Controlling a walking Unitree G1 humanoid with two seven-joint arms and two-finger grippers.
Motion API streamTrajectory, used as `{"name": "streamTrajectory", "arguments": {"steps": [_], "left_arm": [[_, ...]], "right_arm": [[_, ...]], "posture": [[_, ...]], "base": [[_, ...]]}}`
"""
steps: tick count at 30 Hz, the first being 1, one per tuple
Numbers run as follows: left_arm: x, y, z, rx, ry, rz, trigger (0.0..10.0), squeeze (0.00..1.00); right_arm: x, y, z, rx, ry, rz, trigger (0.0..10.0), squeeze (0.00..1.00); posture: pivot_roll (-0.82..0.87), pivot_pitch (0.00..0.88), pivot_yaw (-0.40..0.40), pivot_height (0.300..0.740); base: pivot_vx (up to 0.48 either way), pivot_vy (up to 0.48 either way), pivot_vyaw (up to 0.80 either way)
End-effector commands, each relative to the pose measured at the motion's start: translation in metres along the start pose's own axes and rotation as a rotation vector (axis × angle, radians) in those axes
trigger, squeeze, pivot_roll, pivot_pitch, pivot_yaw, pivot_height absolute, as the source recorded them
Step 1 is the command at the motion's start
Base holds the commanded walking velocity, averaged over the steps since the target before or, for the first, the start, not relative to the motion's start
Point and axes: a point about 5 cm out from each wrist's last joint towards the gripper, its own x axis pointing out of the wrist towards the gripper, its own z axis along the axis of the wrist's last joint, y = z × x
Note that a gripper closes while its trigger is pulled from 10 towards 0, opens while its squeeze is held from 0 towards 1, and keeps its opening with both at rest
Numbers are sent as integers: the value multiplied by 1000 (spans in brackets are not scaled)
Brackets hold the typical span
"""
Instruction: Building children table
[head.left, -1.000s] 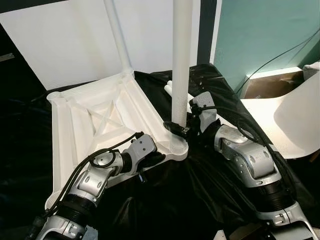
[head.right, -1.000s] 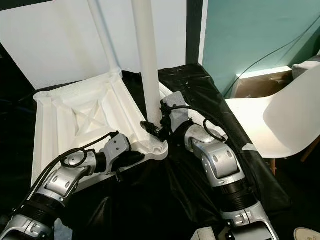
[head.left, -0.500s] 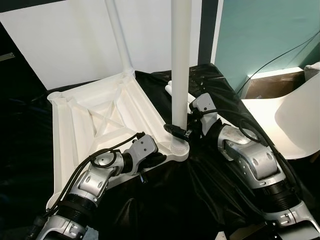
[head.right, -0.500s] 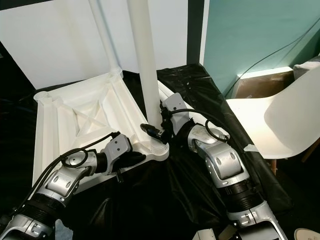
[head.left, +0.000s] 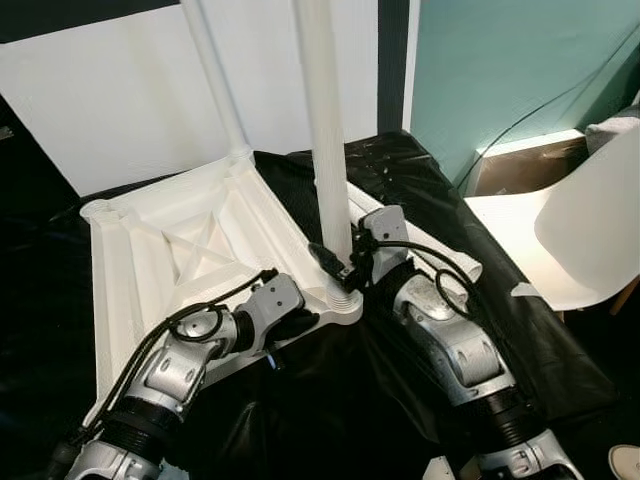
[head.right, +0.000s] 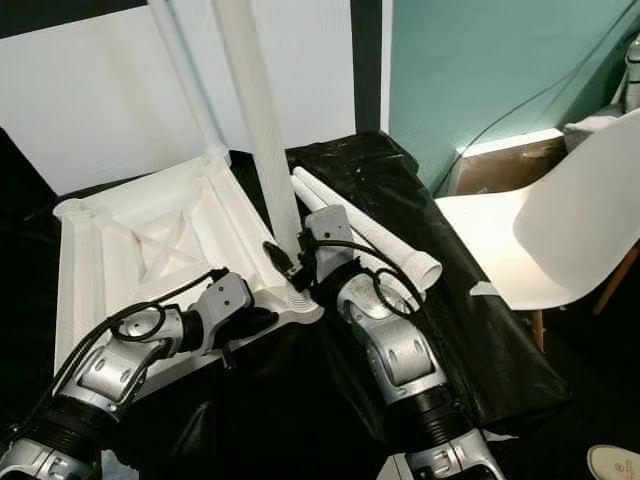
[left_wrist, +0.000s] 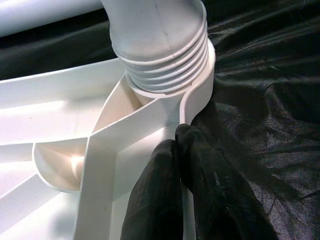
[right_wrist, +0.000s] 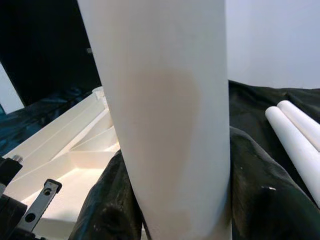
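white table top (head.left: 190, 240) is lying underside up on the black-draped bench (head.left: 420, 180), its stiff ribbed plastic probably light and slick, so the rim by the corner socket looks like the best hold. left hand (left_wrist: 175, 150) is pinching that rim with its fingers closed together, while right hand (head.left: 345, 268) is wrapping the near leg (head.left: 325, 130) low down. this leg's long axis is pointing almost straight up, leaning slightly.

One upturned white tabletop (head.left: 170, 250), two standing legs (head.left: 325, 150), two loose legs (head.right: 370, 235) and one white chair (head.right: 560, 240) were present.
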Motion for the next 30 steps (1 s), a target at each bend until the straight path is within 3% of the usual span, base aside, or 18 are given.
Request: {"name": "streamTrajectory", "arguments": {"steps": [1, 2, 3, 10, 11, 17, 20, 25, 30], "left_arm": [[5, -13, -13, -35, 52, -74, 10000, 0], [6, -12, -12, -37, 51, -67, 10000, 0], [6, -12, -12, -39, 49, -61, 10000, 0], [8, -13, -12, -44, 45, -52, 10000, 0], [9, -13, -12, -47, 42, -49, 10000, 0], [13, -14, -10, -53, 26, -45, 10000, 0], [15, -19, -6, -68, 6, -94, 10000, 0], [18, -25, -2, -73, -2, -144, 10000, 0], [28, -22, -8, -53, 48, -96, 10000, 0]], "right_arm": [[0, 4, -21, 55, 82, -32, 10000, 0], [2, 8, -19, 8, 69, -15, 10000, 35], [2, 10, -17, -26, 60, 3, 10000, 1000], [1, 10, -14, -67, 43, 33, 10000, 1000], [0, 9, -12, -78, 34, 52, 10000, 0], [-10, 1, -8, -99, 10, 153, 10000, 0], [-18, -17, -7, -140, 20, 240, 10000, 0], [-23, -31, -7, -187, 36, 267, 10000, 0], [-24, -37, -7, -201, 48, 262, 10000, 0]], "posture": [[84, 0, 121, 740], [90, 0, 108, 740], [90, 0, 108, 740], [80, 0, 88, 740], [77, 0, 85, 740], [65, 0, 74, 740], [44, 0, 71, 740], [41, 0, 70, 740], [32, 0, 71, 740]], "base": [[0, 0, 0], [0, 0, 0], [0, 0, 0], [0, 0, 0], [0, 0, 0], [0, 0, 0], [0, 0, 0], [0, 0, 0], [0, 0, 0]]}}
